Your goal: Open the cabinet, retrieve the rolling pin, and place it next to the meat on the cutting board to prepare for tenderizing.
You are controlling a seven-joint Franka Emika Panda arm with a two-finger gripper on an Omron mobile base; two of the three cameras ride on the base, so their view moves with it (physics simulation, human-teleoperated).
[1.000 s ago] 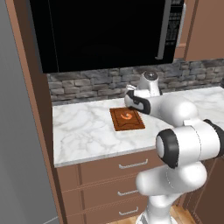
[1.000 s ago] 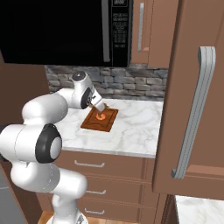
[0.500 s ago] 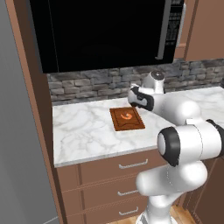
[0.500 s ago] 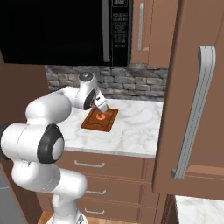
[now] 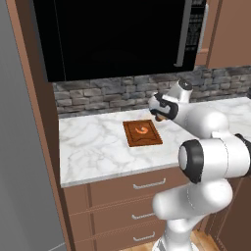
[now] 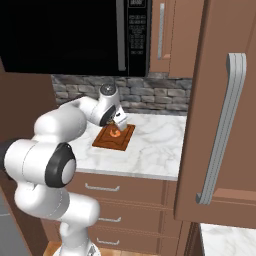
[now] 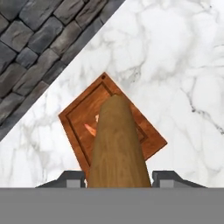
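My gripper (image 7: 119, 179) is shut on the rolling pin (image 7: 117, 146), a light-tan wooden cylinder that runs up the middle of the hand view between the two fingertips (image 7: 72, 178). Below it lies the reddish-brown cutting board (image 7: 81, 116) on the white marble counter, with the orange meat (image 7: 90, 129) partly hidden behind the pin. From the base views, the gripper (image 5: 159, 116) (image 6: 119, 121) hovers over the far right edge of the cutting board (image 5: 142, 137) (image 6: 111, 141), close to the meat (image 5: 142, 129) (image 6: 115, 133). One cabinet door (image 6: 217, 100) stands open at the right.
A black microwave (image 5: 117, 37) (image 6: 65, 35) hangs above the counter (image 5: 93, 147). A dark stone backsplash (image 7: 30, 48) runs behind the board. Brown drawers (image 5: 127, 188) sit under the counter. The open door's silver handle (image 6: 222, 130) juts out near the robot's right side.
The hand with the rolling pin has shifted a little to the right along the back of the cutting board. The board and meat have not moved.
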